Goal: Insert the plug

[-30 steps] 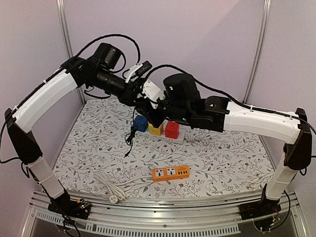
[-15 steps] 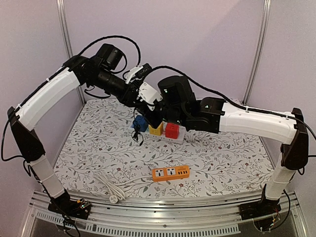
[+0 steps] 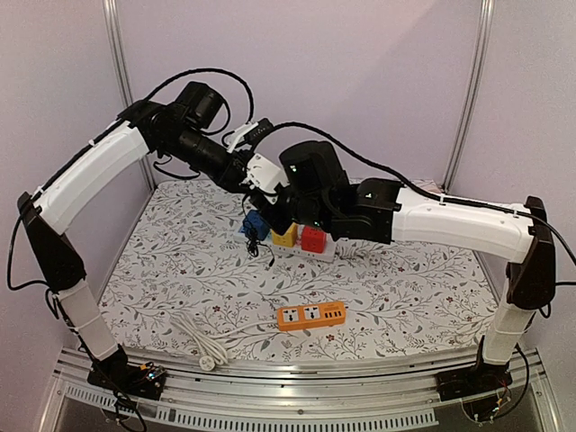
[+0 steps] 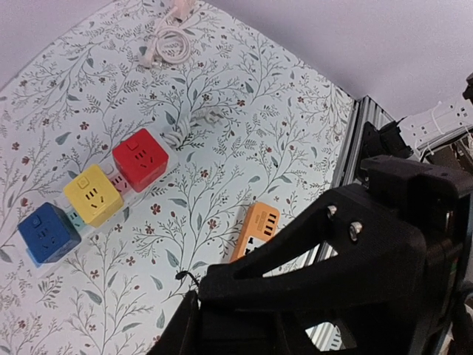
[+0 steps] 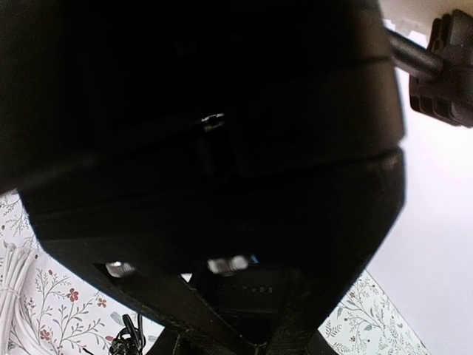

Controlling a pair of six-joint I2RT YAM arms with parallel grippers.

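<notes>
Top external, cube strip [image 3: 312, 239] partly covered

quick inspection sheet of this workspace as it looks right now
surface: floral-patterned table cloth, lying flat.
job's things: white power strip with blue, yellow and red cube sockets at far centre; the plug itself is hidden between the arms.
clutter: orange rectangular power strip near the front edge.
grippers: left gripper and right gripper crowd together above the cube sockets; open or shut cannot be told.
cables: white cable lying front left; thin black cable dangling beside the blue cube.
surroundings: pale lilac walls, aluminium frame post; nothing else seen.
</notes>
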